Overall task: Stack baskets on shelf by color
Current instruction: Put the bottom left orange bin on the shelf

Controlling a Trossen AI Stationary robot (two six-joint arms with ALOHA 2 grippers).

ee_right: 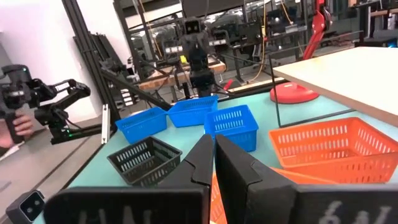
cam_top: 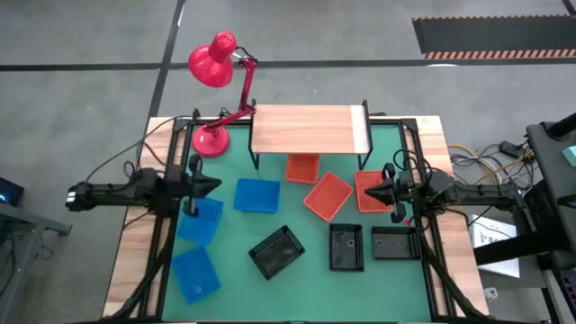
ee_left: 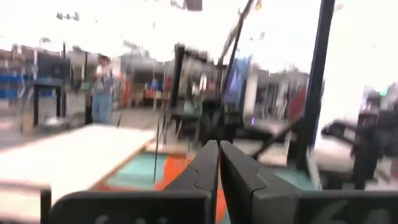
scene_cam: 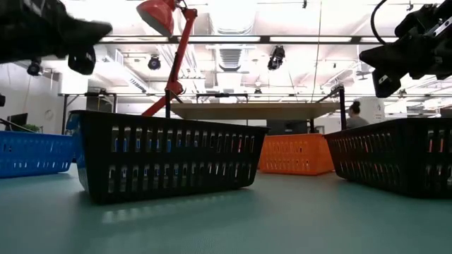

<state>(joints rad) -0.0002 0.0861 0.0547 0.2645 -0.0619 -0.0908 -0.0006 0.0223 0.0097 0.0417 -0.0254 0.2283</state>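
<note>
The wooden shelf (cam_top: pixel 309 129) lies long side left to right at the table's back, bare on top; nine mesh plastic baskets sit on the green table (cam_top: pixel 306 283), the middle orange basket (cam_top: pixel 328 195) and front black basket (cam_top: pixel 277 251) turned crooked; the left gripper (cam_top: pixel 213 184) and right gripper (cam_top: pixel 371 191) both hang pinched tight, holding nothing.

Two dark, slender jointed arms were seen, black cables trailing from each. The left gripper (ee_left: pixel 218 163) and the right gripper (ee_right: pixel 213 157) each bore two black, angular, matte fingers stepped along their inner edges.
</note>
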